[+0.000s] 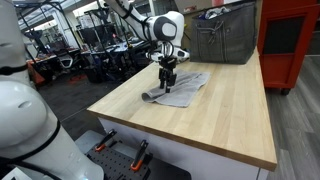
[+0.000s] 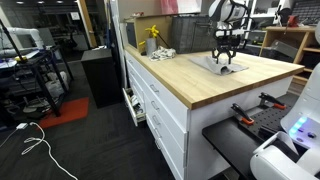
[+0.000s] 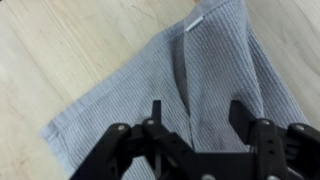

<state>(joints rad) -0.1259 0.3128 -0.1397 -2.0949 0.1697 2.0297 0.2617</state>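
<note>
Grey ribbed cloth (image 3: 200,90) lies partly folded on the table (image 1: 230,110).

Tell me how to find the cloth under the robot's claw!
Look at the big pale wooden worktop. Right below the gripper lies a grey cloth. It is soft, flat and rumpled, unlike the tall grey bin at the worktop's end.

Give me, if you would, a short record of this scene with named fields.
surface: wooden table
item: grey ribbed cloth, partly folded over, lying on the table
detail: white tag at one edge of the cloth
pincer: pincer open, right above the cloth, fingers either side of a fold
contact: cannot tell if the fingers touch the cloth
behind: grey bin at the table's far end
</note>
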